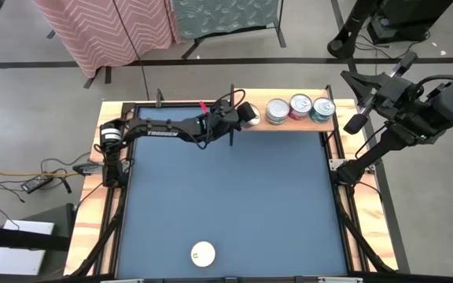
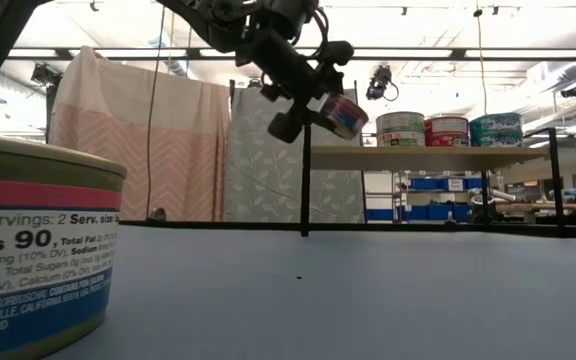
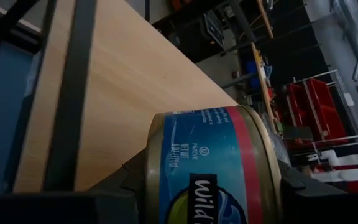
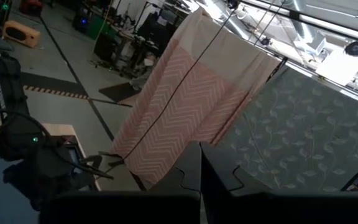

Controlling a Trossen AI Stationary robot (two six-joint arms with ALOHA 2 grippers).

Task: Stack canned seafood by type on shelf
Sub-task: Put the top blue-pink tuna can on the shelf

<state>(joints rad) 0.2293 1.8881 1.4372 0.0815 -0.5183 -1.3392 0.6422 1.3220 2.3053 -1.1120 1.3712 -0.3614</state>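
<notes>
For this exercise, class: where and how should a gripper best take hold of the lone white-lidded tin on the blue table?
Probably from straight above: the white-lidded tin stands upright, alone on the table. Close the fingers across its short curved side wall, below the lid rim.

I see a blue table point(image 1: 226, 196), a light-wood shelf point(image 1: 289, 123) and a white tin point(image 1: 203, 253). The held tin point(image 3: 213, 168) is blue with a red band. The curtain point(image 4: 185, 106) is pink with zigzags.

Bright ceiling lights overhead; wrist views perhaps slightly blurred.
</notes>
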